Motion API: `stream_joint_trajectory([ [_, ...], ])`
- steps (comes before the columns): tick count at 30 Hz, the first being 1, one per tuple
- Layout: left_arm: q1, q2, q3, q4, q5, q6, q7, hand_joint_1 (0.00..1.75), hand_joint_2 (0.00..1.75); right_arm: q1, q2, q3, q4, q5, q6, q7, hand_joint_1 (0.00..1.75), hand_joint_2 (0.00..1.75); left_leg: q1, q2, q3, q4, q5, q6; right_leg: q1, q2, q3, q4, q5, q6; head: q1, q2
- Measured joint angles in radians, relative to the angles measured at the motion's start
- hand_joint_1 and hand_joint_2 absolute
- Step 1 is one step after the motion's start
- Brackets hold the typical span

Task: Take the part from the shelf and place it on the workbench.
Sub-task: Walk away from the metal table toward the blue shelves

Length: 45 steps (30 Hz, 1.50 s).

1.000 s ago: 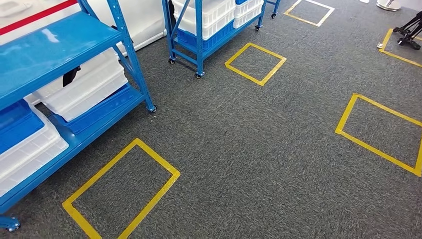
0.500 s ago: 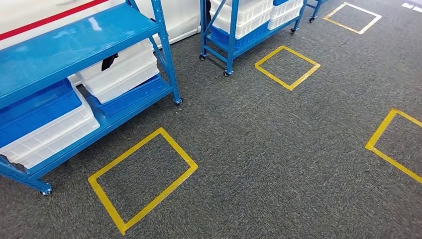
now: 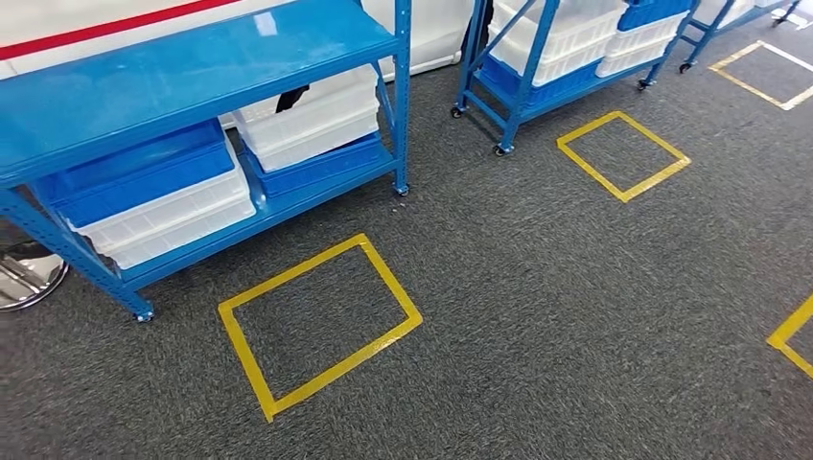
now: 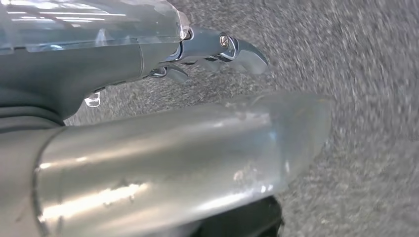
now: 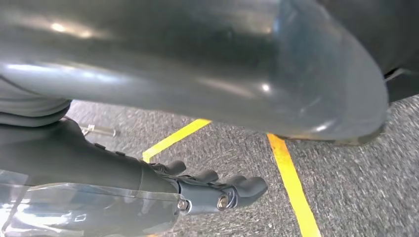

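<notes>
Blue shelf (image 3: 192, 67) stands ahead with white bins (image 3: 307, 120) and blue bins (image 3: 134, 172) stacked below; the part is probably inside one, unseen. Left robot hand (image 4: 217, 49) and right robot hand (image 5: 217, 190) hang over carpet, fingers loosely curled, holding nothing, since the approach isn't finished.

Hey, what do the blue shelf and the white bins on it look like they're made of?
The blue shelf looks like glossy painted metal: light glares off its top and its posts are slim. The white bins look like moulded plastic, slightly translucent with ribbed sides.
</notes>
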Motion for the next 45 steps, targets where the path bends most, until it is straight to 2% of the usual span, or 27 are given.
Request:
stream_joint_trajectory([
  [1, 0.0, 0.0, 0.001, 0.0, 0.0, 0.001, 0.0, 0.0, 0.0, 0.0, 0.0, 0.0, 0.0, 0.0, 0.001, -0.001, 0.0, 0.0, -0.003, -0.014, 0.001, 0.001, 0.0, 0.0, 0.005, 0.009, 0.018, -0.051, 0.041, -0.009, 0.0, 0.0],
  [3, -0.001, -0.001, 0.001, 0.001, 0.0, 0.005, 0.001, 0.0, 0.0, 0.002, 0.0, 0.001, 0.0, 0.002, 0.001, -0.001, 0.0, 0.0, -0.006, -0.04, -0.001, 0.005, 0.0, -0.001, 0.012, 0.056, 0.069, -0.186, 0.114, -0.027, 0.0, 0.0],
  [5, -0.002, -0.004, 0.002, 0.001, 0.0, 0.008, 0.002, 0.0, 0.0, 0.002, 0.0, 0.002, 0.001, 0.003, 0.004, -0.001, 0.0, 0.0, -0.005, -0.06, -0.007, 0.008, 0.001, -0.008, 0.016, 0.084, 0.094, -0.255, 0.136, -0.033, -0.001, 0.0],
  [7, -0.002, -0.005, 0.002, 0.002, 0.0, 0.01, 0.003, 0.0, 0.0, 0.0, 0.002, 0.003, 0.002, 0.005, 0.007, -0.001, 0.0, 0.0, -0.004, -0.081, -0.014, 0.007, 0.004, -0.019, 0.015, 0.066, 0.099, -0.265, 0.137, -0.033, 0.0, 0.0],
  [9, -0.001, -0.004, 0.003, 0.002, 0.0, 0.011, 0.004, 0.0, 0.0, -0.001, 0.004, 0.004, 0.002, 0.006, 0.01, 0.0, 0.0, 0.0, -0.007, -0.055, -0.026, 0.031, -0.015, -0.03, 0.009, 0.039, 0.105, -0.279, 0.142, -0.039, -0.005, 0.0],
  [12, -0.004, -0.004, 0.003, 0.002, 0.001, 0.011, 0.005, 0.0, 0.0, 0.003, 0.008, 0.004, 0.002, 0.006, 0.013, 0.002, 0.0, 0.0, 0.0, 0.025, -0.101, 0.196, -0.11, -0.048, 0.005, -0.006, 0.107, -0.286, 0.143, -0.048, -0.017, 0.0],
  [14, -0.002, -0.004, 0.003, 0.002, 0.001, 0.011, 0.005, 0.0, 0.0, 0.005, 0.008, 0.004, 0.003, 0.006, 0.012, 0.002, 0.0, 0.0, 0.011, 0.04, -0.14, 0.279, -0.136, -0.06, 0.005, -0.036, 0.107, -0.284, 0.14, -0.046, -0.017, 0.0],
  [15, -0.001, -0.004, 0.004, 0.002, 0.001, 0.01, 0.005, 0.0, 0.0, 0.005, 0.008, 0.004, 0.003, 0.006, 0.012, 0.003, 0.0, 0.0, 0.016, 0.045, -0.133, 0.267, -0.12, -0.065, 0.004, -0.051, 0.108, -0.283, 0.138, -0.043, -0.017, 0.0],
  [17, 0.0, -0.004, 0.004, 0.002, 0.001, 0.01, 0.006, 0.0, 0.0, 0.004, 0.008, 0.004, 0.003, 0.006, 0.012, 0.005, 0.0, 0.0, 0.023, 0.076, -0.067, 0.145, -0.055, -0.07, 0.003, -0.076, 0.111, -0.278, 0.132, -0.035, -0.018, 0.0],
  [19, -0.002, -0.004, 0.004, 0.002, 0.001, 0.008, 0.006, 0.0, 0.0, 0.003, 0.009, 0.004, 0.003, 0.003, 0.012, 0.007, 0.0, 0.0, 0.021, 0.11, -0.01, 0.034, -0.015, -0.063, 0.006, -0.096, 0.115, -0.272, 0.126, -0.024, -0.017, 0.0],
  [20, -0.002, -0.004, 0.004, 0.002, 0.001, 0.007, 0.006, 0.0, 0.0, 0.002, 0.009, 0.004, 0.003, 0.001, 0.012, 0.008, 0.0, 0.0, 0.018, 0.117, -0.001, 0.014, -0.012, -0.056, 0.008, -0.104, 0.117, -0.27, 0.124, -0.018, -0.016, 0.0],
  [22, 0.001, -0.004, 0.004, 0.002, 0.001, 0.007, 0.006, 0.0, 0.0, -0.003, 0.009, 0.004, 0.003, -0.003, 0.01, 0.008, 0.0, 0.0, 0.015, 0.1, -0.005, 0.011, -0.011, -0.04, 0.009, -0.118, 0.122, -0.271, 0.123, -0.006, -0.013, 0.0],
  [24, 0.004, -0.005, 0.004, 0.002, 0.001, 0.008, 0.006, 0.0, 0.0, -0.007, 0.009, 0.004, 0.002, -0.005, 0.008, 0.009, 0.0, 0.0, 0.017, 0.082, -0.004, 0.003, -0.004, -0.025, 0.003, -0.089, 0.12, -0.254, 0.106, 0.006, -0.011, 0.0],
  [25, 0.002, -0.005, 0.005, 0.002, 0.001, 0.008, 0.006, 0.0, 0.0, -0.006, 0.009, 0.004, 0.002, -0.005, 0.007, 0.009, 0.0, 0.0, 0.019, 0.073, -0.003, -0.001, 0.0, -0.018, 0.0, -0.062, 0.106, -0.222, 0.082, 0.011, -0.008, 0.0],
  [27, -0.001, -0.006, 0.005, 0.002, 0.001, 0.007, 0.006, 0.0, 0.0, -0.002, 0.009, 0.004, 0.002, -0.006, 0.005, 0.01, 0.0, 0.0, 0.018, 0.053, -0.006, -0.003, 0.006, -0.008, -0.002, -0.013, 0.047, -0.099, 0.015, 0.013, -0.003, 0.0],
  [28, -0.001, -0.006, 0.005, 0.002, 0.001, 0.007, 0.006, 0.0, 0.0, -0.001, 0.009, 0.004, 0.002, -0.006, 0.005, 0.01, 0.0, 0.0, 0.016, 0.041, -0.009, -0.002, 0.007, -0.006, -0.002, -0.006, 0.015, -0.036, -0.01, 0.014, -0.002, 0.0],
  [29, -0.001, -0.007, 0.005, 0.002, 0.001, 0.007, 0.006, 0.0, 0.0, 0.001, 0.009, 0.004, 0.003, -0.006, 0.004, 0.01, 0.0, 0.0, 0.014, 0.027, -0.01, -0.002, 0.008, -0.005, -0.001, -0.003, -0.006, 0.004, -0.017, 0.013, -0.002, 0.0],
  [30, 0.0, -0.007, 0.005, 0.002, 0.001, 0.007, 0.006, 0.0, 0.0, 0.001, 0.009, 0.004, 0.003, -0.006, 0.004, 0.01, 0.0, 0.0, 0.013, 0.013, -0.009, -0.001, 0.008, -0.005, -0.001, -0.001, -0.01, 0.007, -0.002, 0.012, -0.002, 0.0],
  [31, 0.001, -0.007, 0.005, 0.002, 0.001, 0.007, 0.007, 0.0, 0.0, 0.001, 0.009, 0.004, 0.003, -0.007, 0.004, 0.011, 0.0, 0.0, 0.013, -0.001, -0.008, 0.0, 0.009, -0.006, -0.001, 0.003, 0.006, -0.031, 0.03, 0.009, -0.002, 0.0],
  [32, 0.001, -0.007, 0.005, 0.002, 0.001, 0.007, 0.007, 0.0, 0.0, 0.002, 0.009, 0.004, 0.003, -0.007, 0.004, 0.011, 0.0, 0.0, 0.013, -0.016, -0.008, 0.001, 0.009, -0.007, -0.001, 0.015, 0.035, -0.097, 0.071, 0.004, -0.002, 0.0],
  [34, -0.001, -0.008, 0.005, 0.002, 0.001, 0.007, 0.006, 0.0, 0.0, 0.004, 0.008, 0.004, 0.003, -0.007, 0.004, 0.011, 0.0, 0.0, 0.01, -0.041, -0.011, 0.007, 0.009, -0.015, -0.001, 0.055, 0.089, -0.221, 0.124, -0.003, -0.002, 0.0],
  [36, -0.002, -0.01, 0.005, 0.002, 0.001, 0.007, 0.006, 0.0, 0.0, 0.003, 0.008, 0.004, 0.003, -0.007, 0.004, 0.011, 0.0, 0.0, 0.011, -0.06, -0.018, 0.008, 0.01, -0.026, 0.002, 0.07, 0.104, -0.262, 0.13, -0.007, -0.002, 0.0],
  [38, 0.0, -0.01, 0.005, 0.002, 0.001, 0.007, 0.006, 0.0, 0.0, -0.002, 0.009, 0.004, 0.003, -0.007, 0.004, 0.011, 0.0, 0.0, 0.013, -0.071, -0.023, 0.007, 0.012, -0.038, 0.001, 0.048, 0.107, -0.269, 0.135, -0.015, -0.002, 0.0],
  [40, 0.0, -0.009, 0.005, 0.002, 0.001, 0.007, 0.006, 0.0, 0.0, -0.003, 0.01, 0.003, 0.003, -0.008, 0.004, 0.011, 0.0, 0.0, 0.011, -0.034, -0.04, 0.044, -0.015, -0.048, -0.004, 0.022, 0.111, -0.278, 0.139, -0.028, -0.005, 0.0],
  [42, -0.001, -0.009, 0.005, 0.002, 0.001, 0.007, 0.007, 0.0, 0.0, 0.002, 0.01, 0.003, 0.003, -0.008, 0.004, 0.011, 0.0, 0.0, 0.013, 0.022, -0.092, 0.161, -0.083, -0.058, -0.004, -0.006, 0.112, -0.281, 0.138, -0.037, -0.009, 0.0],
  [44, -0.001, -0.009, 0.005, 0.002, 0.001, 0.007, 0.007, 0.0, 0.0, 0.005, 0.01, 0.003, 0.003, -0.008, 0.004, 0.011, 0.0, 0.0, 0.018, 0.04, -0.147, 0.281, -0.131, -0.066, -0.002, -0.035, 0.112, -0.281, 0.136, -0.038, -0.011, 0.0],
  [45, 0.0, -0.009, 0.005, 0.002, 0.001, 0.007, 0.007, 0.0, 0.0, 0.005, 0.01, 0.003, 0.003, -0.008, 0.004, 0.011, 0.0, 0.0, 0.02, 0.044, -0.152, 0.295, -0.127, -0.069, -0.001, -0.049, 0.113, -0.28, 0.134, -0.037, -0.011, 0.0],
])
